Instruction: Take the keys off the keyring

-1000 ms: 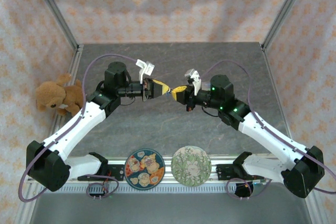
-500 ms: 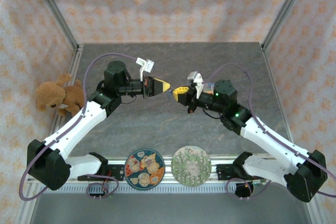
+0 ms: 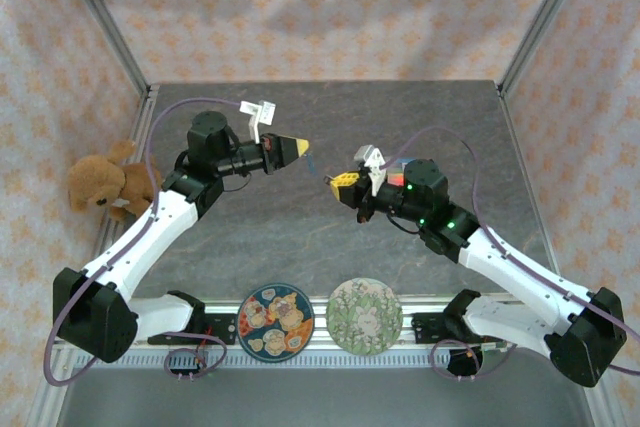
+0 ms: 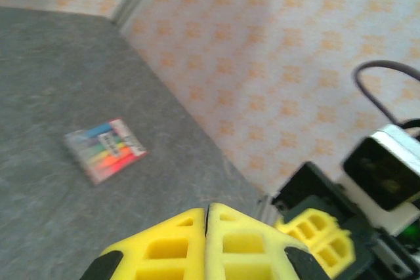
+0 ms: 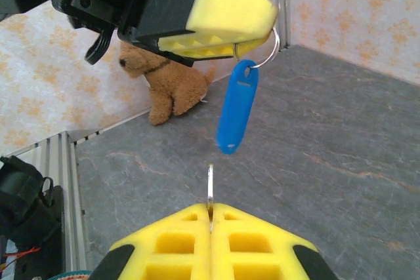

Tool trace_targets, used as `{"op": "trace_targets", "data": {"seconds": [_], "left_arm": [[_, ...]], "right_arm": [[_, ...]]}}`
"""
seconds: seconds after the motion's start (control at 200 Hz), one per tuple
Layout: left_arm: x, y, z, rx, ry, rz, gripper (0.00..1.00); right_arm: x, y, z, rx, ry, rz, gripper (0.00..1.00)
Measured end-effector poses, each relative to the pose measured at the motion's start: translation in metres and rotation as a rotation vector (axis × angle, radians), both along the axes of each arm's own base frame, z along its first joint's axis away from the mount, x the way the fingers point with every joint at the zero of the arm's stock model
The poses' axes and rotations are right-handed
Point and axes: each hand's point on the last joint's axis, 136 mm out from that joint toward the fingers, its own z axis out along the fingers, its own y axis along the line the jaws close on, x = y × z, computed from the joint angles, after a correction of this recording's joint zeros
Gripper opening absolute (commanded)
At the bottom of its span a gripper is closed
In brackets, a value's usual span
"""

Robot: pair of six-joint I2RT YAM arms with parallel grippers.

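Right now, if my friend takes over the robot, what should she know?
Left tool: shut on the keyring, held in the air; a blue tag hangs from it.
Right tool: shut on a thin metal key, seen edge-on, apart from the ring.
Done: that key looks off.
To do: set it down; free the tag from the ring.

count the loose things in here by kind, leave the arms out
teddy bear: 1
patterned plates: 2
keyring: 1
blue tag: 1
key, seen edge-on: 1
colourful packet: 1
total: 7
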Motion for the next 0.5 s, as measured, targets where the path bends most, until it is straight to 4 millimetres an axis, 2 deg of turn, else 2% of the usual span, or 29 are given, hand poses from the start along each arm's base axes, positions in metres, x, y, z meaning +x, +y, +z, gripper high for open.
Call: {"op": "trace_targets", "data": {"seconds": [0.14,0.26,0.495], "left_arm": [[0.017,0.021,-0.027,0.097,0.056,0.140,0.00],[0.032,0.041,-0.056,0.176,0.103,0.276,0.00],[0.049,0.076,-0.147,0.343,0.280,0.492,0.00]], "right_arm": [[0.012,-0.007,-0.008,-0.011,0.044,-0.064,0.00],[0.031,-0.011,-0.026,-0.041,0.121,-0.144,0.00],[0.070,-0.020,-0.081,-0.107,0.297,-0.319,0.00]]}}
